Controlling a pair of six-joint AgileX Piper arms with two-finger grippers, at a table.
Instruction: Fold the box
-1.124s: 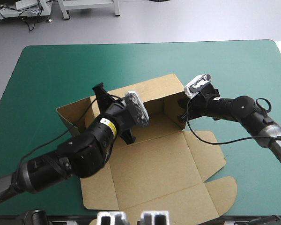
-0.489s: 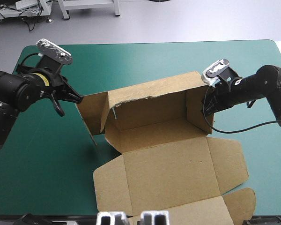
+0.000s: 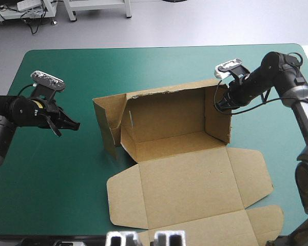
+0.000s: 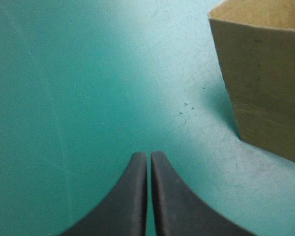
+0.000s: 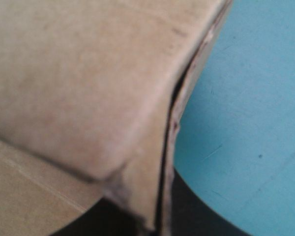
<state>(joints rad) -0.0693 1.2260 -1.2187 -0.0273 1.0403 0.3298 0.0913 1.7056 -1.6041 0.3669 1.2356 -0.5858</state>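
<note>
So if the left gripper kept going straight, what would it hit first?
Likely the left end wall of the box: the shut left gripper aims at it across the teal-green cover. Its wrist view shows that wall off to one side, so it might only graze it.

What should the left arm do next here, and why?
Probably move the left gripper, shut and clear of the board, over to the box's left flap, which splays outward, and nudge it square; the right gripper pinches the right wall.

left pincer (image 3: 73, 124) is pressed fully shut near the tabletop's (image 3: 143, 66) left edge, pointing inward. right arm reaches in from the right edge, pincer (image 3: 220, 104) clamped on the box (image 3: 164, 117) wall.
</note>
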